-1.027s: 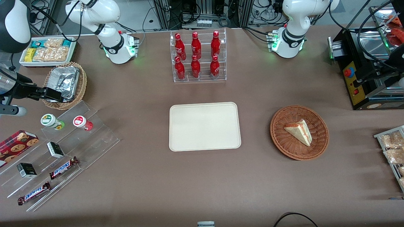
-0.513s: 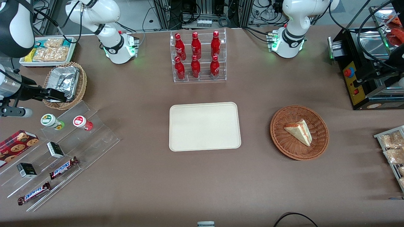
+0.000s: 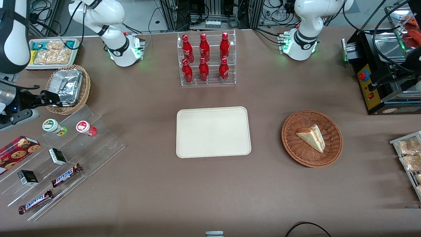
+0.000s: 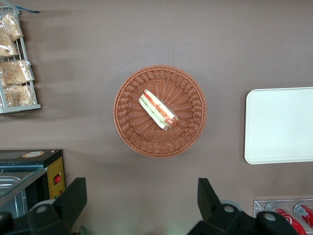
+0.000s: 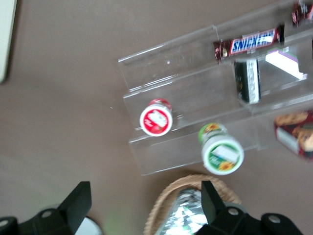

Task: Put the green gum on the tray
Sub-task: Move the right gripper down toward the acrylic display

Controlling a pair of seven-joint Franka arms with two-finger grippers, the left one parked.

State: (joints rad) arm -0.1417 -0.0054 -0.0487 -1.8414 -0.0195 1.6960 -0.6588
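The green gum [image 3: 52,126] is a small bottle with a white lid and a green base. It stands on the top step of a clear acrylic stand [image 3: 86,147], beside a like bottle with a red lid [image 3: 85,127]. In the right wrist view the green gum [image 5: 222,152] is apart from my fingers. My gripper [image 3: 54,98] hovers open and empty over the rim of a foil-lined basket [image 3: 67,86], a little farther from the front camera than the green gum. The cream tray [image 3: 213,131] lies flat mid-table with nothing on it.
The stand's lower steps hold Snickers bars [image 3: 65,175] and small dark boxes [image 3: 57,156], with a cookie box [image 3: 18,148] beside them. A white snack bin [image 3: 49,52], a rack of red bottles [image 3: 206,59] and a wicker basket with a sandwich [image 3: 311,138] also stand on the table.
My gripper has drawn back a little toward the working arm's end of the table and its wrist has turned. The bottles and tray have not moved.
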